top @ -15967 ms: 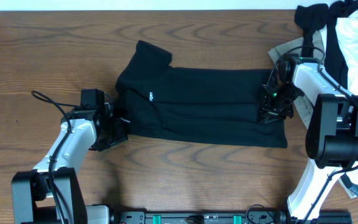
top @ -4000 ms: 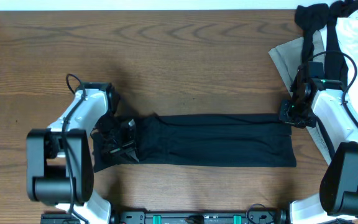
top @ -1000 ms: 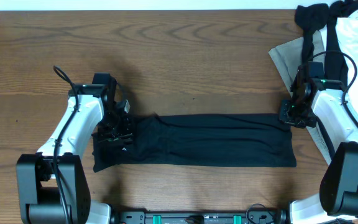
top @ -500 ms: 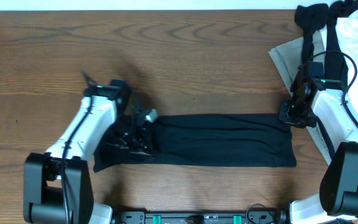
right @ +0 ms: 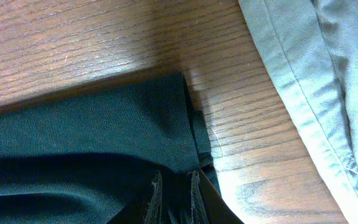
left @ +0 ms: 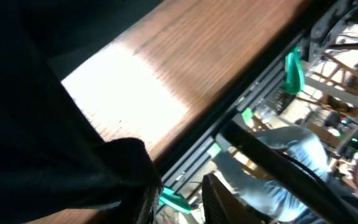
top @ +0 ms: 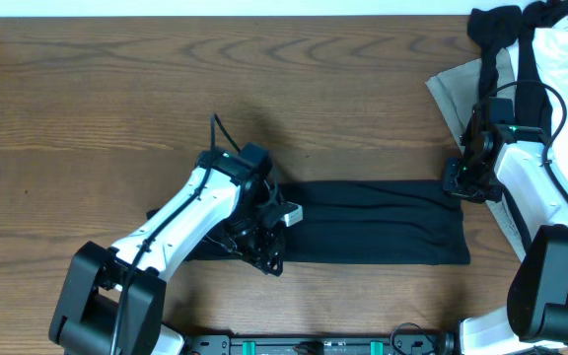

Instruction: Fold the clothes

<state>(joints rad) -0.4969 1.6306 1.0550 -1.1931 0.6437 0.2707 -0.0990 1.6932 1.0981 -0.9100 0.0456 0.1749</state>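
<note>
**Overhead and wrist views.** The T-shirt [top: 373, 222] lies as a long, narrow band on the near half of the tabletop [top: 116, 99], with its long axis running from 9 to 3 o'clock. We find the left end effector [top: 264, 247] over the band's 9 o'clock part. As far as its wrist view shows, it is part open beside a bunched fold of black fabric, with nothing between its fingers, and the rest of the band stretches from it toward 3 o'clock. The right end effector [top: 459, 184] is clamped on the band's far corner at the 3 o'clock end. We judge that the coming fold runs along this axis — the left arm is nearer the end to be laid over, and the right serves as anchor.
</note>
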